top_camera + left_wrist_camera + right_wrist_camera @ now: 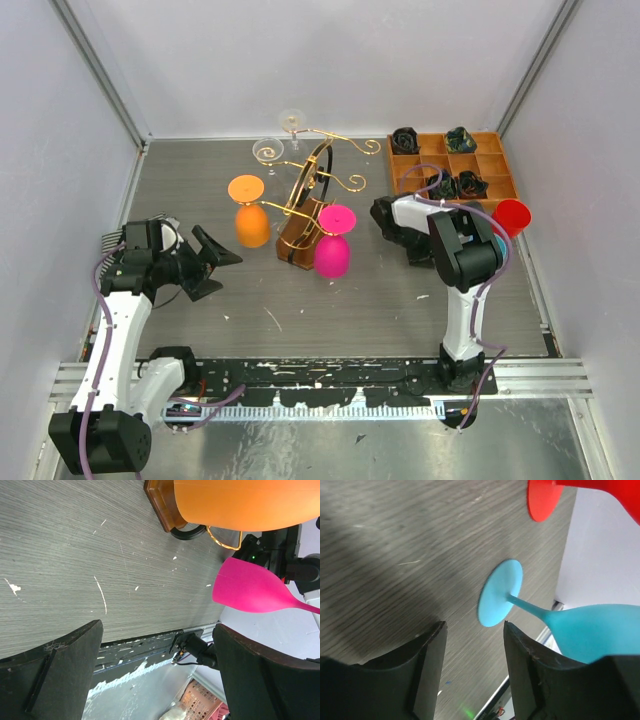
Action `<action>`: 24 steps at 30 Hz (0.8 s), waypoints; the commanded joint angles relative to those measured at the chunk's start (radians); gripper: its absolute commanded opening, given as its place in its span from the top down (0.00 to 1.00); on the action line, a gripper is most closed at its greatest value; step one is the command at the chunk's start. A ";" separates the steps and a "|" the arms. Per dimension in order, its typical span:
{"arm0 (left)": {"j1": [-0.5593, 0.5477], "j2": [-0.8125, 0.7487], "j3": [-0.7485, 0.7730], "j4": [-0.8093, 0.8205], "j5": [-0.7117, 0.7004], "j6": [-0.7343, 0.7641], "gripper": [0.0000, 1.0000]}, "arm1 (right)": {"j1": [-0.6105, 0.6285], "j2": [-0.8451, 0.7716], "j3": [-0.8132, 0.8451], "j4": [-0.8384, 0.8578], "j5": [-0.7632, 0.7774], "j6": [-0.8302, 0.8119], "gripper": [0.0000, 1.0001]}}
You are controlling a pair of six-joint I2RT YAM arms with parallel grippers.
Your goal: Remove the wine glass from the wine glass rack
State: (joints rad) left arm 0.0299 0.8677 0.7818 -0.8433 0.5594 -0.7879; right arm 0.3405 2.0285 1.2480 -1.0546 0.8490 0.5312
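Orange wine glass (250,222) and pink wine glass (332,252) are hanging bowl-down by their feet from the wine glass rack (305,205) mid-table. The left gripper (159,626) is facing them, jaws spread, holding still. The right gripper (474,630), also spread and empty, is hovering by a blue wine glass (560,625).

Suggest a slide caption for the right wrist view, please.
Open right tool faces the foot of a teal glass, a red glass beside it.
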 commanded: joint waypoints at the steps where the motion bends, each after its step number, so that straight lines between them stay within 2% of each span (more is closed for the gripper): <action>1: 0.001 -0.015 -0.009 0.002 0.018 0.019 0.02 | 0.034 -0.059 0.042 0.087 -0.138 -0.006 0.43; 6: 0.001 -0.017 -0.007 -0.002 0.018 0.021 0.02 | 0.047 -0.121 0.075 0.108 -0.217 -0.040 0.35; 13: 0.001 -0.010 0.021 -0.027 0.007 0.036 0.02 | 0.013 -0.219 0.170 0.121 -0.334 -0.115 0.17; 16: 0.001 -0.015 0.031 -0.032 0.005 0.032 0.02 | -0.058 -0.257 0.181 0.145 -0.466 -0.142 0.15; 22: 0.001 -0.030 0.022 -0.030 0.005 0.017 0.02 | -0.242 -0.319 0.186 0.143 -0.609 -0.134 0.14; 24: 0.001 -0.033 0.020 -0.030 0.004 0.013 0.02 | -0.260 -0.366 0.198 0.168 -0.673 -0.143 0.15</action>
State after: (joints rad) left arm 0.0299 0.8524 0.7822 -0.8669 0.5545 -0.7746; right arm 0.1265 1.7607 1.4044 -0.9157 0.3191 0.4088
